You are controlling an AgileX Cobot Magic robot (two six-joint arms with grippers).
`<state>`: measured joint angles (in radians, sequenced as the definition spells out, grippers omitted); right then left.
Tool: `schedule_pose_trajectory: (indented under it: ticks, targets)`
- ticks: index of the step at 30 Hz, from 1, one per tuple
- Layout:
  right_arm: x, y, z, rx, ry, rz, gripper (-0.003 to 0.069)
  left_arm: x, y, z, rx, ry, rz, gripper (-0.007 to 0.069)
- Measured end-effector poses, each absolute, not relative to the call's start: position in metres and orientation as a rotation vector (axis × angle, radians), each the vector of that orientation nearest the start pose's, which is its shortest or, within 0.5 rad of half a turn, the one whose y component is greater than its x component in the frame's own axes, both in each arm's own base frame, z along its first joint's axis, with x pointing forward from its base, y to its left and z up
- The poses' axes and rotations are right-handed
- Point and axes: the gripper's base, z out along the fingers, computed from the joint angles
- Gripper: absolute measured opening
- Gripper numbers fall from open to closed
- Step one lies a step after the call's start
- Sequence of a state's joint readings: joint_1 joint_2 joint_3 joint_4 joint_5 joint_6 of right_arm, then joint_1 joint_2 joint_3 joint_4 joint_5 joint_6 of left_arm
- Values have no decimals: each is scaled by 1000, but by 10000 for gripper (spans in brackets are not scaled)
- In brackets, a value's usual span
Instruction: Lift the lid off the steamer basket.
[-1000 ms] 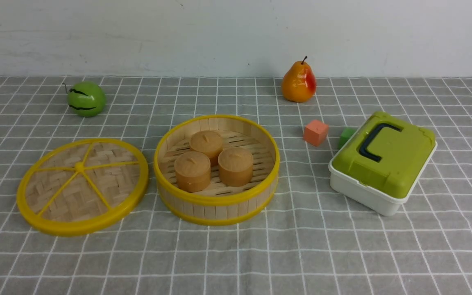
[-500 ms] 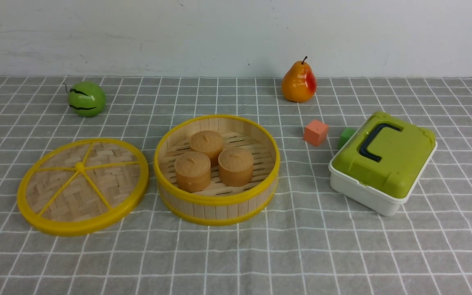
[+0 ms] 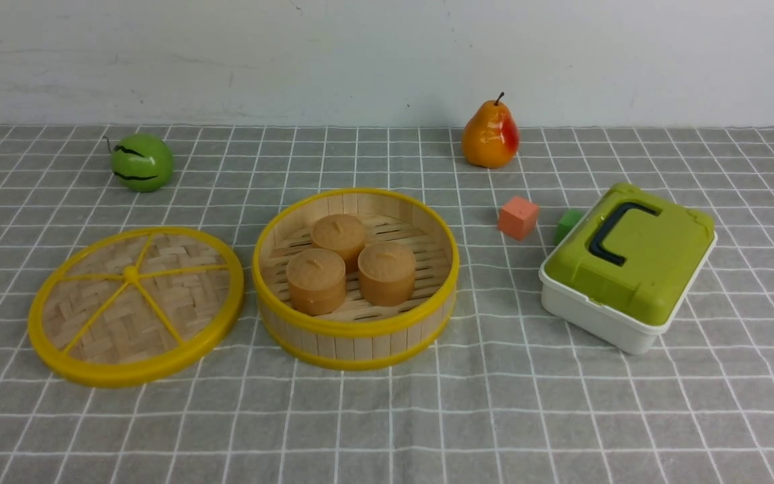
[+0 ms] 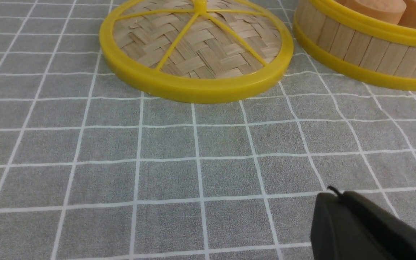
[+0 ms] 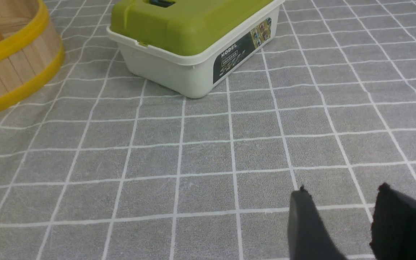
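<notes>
Gray cloth (image 3: 387, 430) with a white grid covers the work surface; a plain white wall (image 3: 360, 60) stands behind it. The lid (image 3: 179, 296) of the steamer basket lies flat on the cloth, left of the steamer basket (image 3: 353, 346) in the front view. Its woven bamboo face is uppermost, with yellow spokes meeting at a central knob (image 3: 131, 273). The steamer basket sits upright and uncovered, just beside the lid. Three round brown pieces (image 3: 387, 272) rest on its slatted floor.

Left gripper (image 4: 332, 200): jaws closed, nothing between the tips. Right gripper (image 5: 343, 191): jaws apart — a gap separates the two fingers, and no item occupies it. Both grippers are positioned clear of the lid and the steamer basket.

Secondary items are arranged as follows. A green round fruit (image 3: 142, 163) with dark stripes is located beyond the lid. An orange pear (image 3: 490, 134) with a red patch stands near the far edge of the cloth. A salmon-colored block (image 3: 518, 218) is placed between the steamer basket and the white box (image 3: 598, 326). A green block (image 3: 568, 226) is partly hidden behind that box — the box carries an olive-green cover (image 3: 662, 249) with a dark handle (image 3: 609, 232).
</notes>
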<state>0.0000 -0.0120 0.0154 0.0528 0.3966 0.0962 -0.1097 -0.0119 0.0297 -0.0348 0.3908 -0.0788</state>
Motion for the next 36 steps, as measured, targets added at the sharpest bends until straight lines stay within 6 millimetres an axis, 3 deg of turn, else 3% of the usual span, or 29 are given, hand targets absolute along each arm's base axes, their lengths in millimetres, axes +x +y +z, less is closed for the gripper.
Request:
schedule_pose_trajectory:
  ticks: [36]
  targets:
    - [52,2,173,122,1881,118,241,52,-7,169,8,1896,-163,3]
